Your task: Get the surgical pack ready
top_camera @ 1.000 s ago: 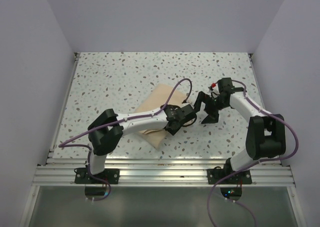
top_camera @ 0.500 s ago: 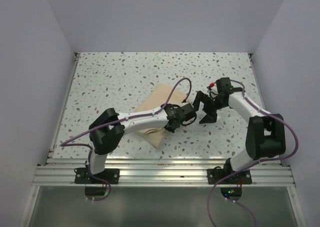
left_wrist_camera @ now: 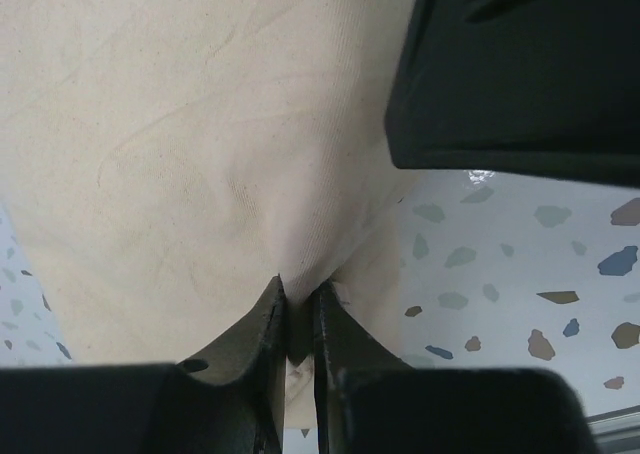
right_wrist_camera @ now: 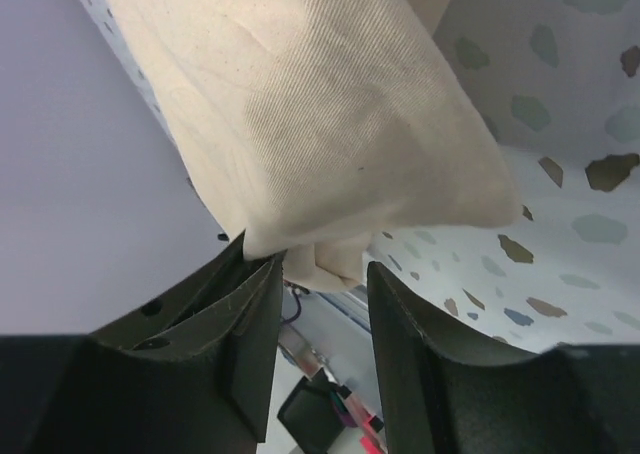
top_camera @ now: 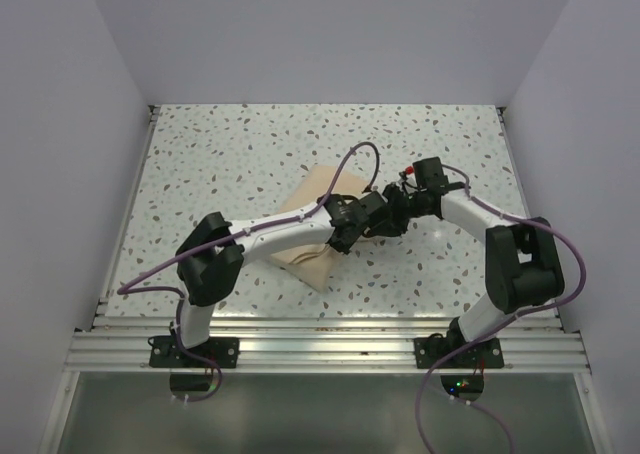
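Note:
The surgical pack shows as a beige cloth (top_camera: 308, 196) folded into a bundle in the middle of the table. My left gripper (top_camera: 362, 218) is at its right edge. In the left wrist view this gripper (left_wrist_camera: 298, 286) is shut on a pinched fold of the cloth (left_wrist_camera: 200, 124). My right gripper (top_camera: 392, 216) faces it from the right, almost touching. In the right wrist view its jaws (right_wrist_camera: 325, 269) stand apart around a hanging corner of the cloth (right_wrist_camera: 320, 124). The corner rests against one finger (right_wrist_camera: 250, 304), with a gap to the other. Whatever lies inside the bundle is hidden.
The speckled table (top_camera: 230, 154) is walled on the left, back and right. A metal rail (top_camera: 330, 349) runs along the near edge by the arm bases. Purple cables loop over both arms. The right gripper's black body (left_wrist_camera: 520, 74) fills the upper right of the left wrist view.
The left gripper has shut on the cloth's edge. The right gripper has moved left to the cloth's corner, and its jaws have narrowed around it.

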You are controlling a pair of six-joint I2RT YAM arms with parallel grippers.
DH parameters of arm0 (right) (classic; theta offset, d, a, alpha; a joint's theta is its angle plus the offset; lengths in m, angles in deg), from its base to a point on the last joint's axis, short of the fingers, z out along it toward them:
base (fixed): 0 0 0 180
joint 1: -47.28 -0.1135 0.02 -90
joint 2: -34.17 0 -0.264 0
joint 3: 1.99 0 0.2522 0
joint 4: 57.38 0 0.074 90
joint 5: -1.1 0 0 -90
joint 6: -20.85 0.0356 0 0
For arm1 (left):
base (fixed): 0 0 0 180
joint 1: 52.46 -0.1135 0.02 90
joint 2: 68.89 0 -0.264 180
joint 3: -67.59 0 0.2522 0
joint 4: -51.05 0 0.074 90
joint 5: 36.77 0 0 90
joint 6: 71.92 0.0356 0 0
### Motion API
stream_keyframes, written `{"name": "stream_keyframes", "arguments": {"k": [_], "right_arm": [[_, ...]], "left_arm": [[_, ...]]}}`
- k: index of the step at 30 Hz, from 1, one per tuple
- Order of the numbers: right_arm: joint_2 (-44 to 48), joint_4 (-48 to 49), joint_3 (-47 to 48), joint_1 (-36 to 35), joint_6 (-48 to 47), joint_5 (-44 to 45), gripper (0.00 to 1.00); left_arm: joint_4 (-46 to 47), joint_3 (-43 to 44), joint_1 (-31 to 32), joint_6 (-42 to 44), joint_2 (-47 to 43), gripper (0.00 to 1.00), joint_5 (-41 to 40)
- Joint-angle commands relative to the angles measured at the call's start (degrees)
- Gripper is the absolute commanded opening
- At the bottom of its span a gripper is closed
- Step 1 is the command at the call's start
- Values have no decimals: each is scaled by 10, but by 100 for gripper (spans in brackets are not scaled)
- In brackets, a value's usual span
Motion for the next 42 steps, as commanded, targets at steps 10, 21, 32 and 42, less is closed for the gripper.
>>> {"name": "stream_keyframes", "arguments": {"k": [10, 21, 32, 42], "right_arm": [[-20, 87, -4, -14, 49, 5, 23], [-93, 171, 32, -69, 77, 21, 17], [-113, 143, 71, -70, 42, 14, 21], [-10, -25, 49, 63, -76, -21, 21]], "left_arm": [[26, 69, -4, 26, -19, 0, 17], [37, 91, -4, 38, -21, 0, 31], [32, 101, -10, 36, -8, 0, 32], [50, 61, -35, 37, -22, 0, 47]]}}
